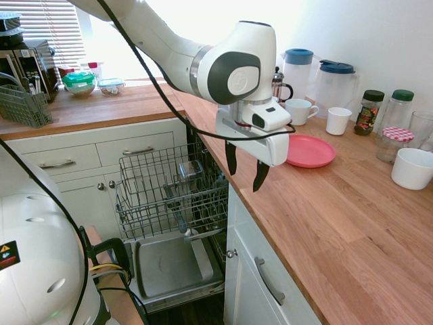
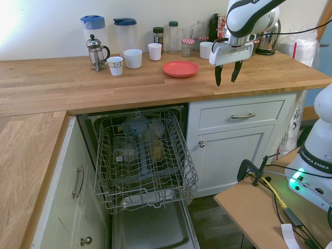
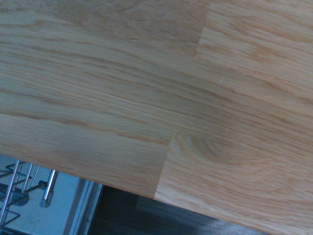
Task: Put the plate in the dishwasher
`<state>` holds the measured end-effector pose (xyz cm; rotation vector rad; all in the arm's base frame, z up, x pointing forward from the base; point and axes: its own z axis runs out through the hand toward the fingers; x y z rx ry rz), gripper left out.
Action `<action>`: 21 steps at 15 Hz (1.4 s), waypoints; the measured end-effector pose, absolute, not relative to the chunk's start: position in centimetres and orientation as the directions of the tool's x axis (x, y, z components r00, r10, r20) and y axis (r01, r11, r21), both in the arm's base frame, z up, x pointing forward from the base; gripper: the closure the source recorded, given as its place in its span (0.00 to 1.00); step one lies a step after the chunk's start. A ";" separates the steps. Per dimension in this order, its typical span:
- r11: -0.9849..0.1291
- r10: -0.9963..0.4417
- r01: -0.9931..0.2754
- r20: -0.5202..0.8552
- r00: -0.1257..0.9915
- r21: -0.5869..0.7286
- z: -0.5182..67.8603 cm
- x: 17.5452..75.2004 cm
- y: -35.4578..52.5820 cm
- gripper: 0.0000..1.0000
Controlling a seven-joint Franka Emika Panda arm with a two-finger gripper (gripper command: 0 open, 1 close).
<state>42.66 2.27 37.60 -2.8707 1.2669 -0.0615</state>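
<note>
Pincer (image 1: 245,166) pointed straight down above the table (image 1: 338,223) edge, fingers spread, nothing held. Plate (image 1: 310,150) lying flat on the table near the pincer; dishwasher (image 2: 142,155) rack pulled out.

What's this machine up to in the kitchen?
A white robot arm is hovering over the wooden counter with its pincer open, empty and pointing straight down. The pink plate lies flat on the counter near it, untouched. Below the counter the dishwasher stands open with its wire rack pulled out. So the plate has not yet been picked up.
</note>
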 end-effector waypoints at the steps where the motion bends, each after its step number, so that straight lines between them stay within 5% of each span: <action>1: -0.674 -0.739 -0.738 0.034 0.673 -0.019 37.6 42.7 2.3 0.00; 9: -0.601 -0.796 -0.786 0.018 0.605 -0.148 41.5 46.4 0.7 0.00; 21: -0.350 -0.905 -0.899 -0.152 0.397 -0.264 37.1 63.7 -5.0 0.00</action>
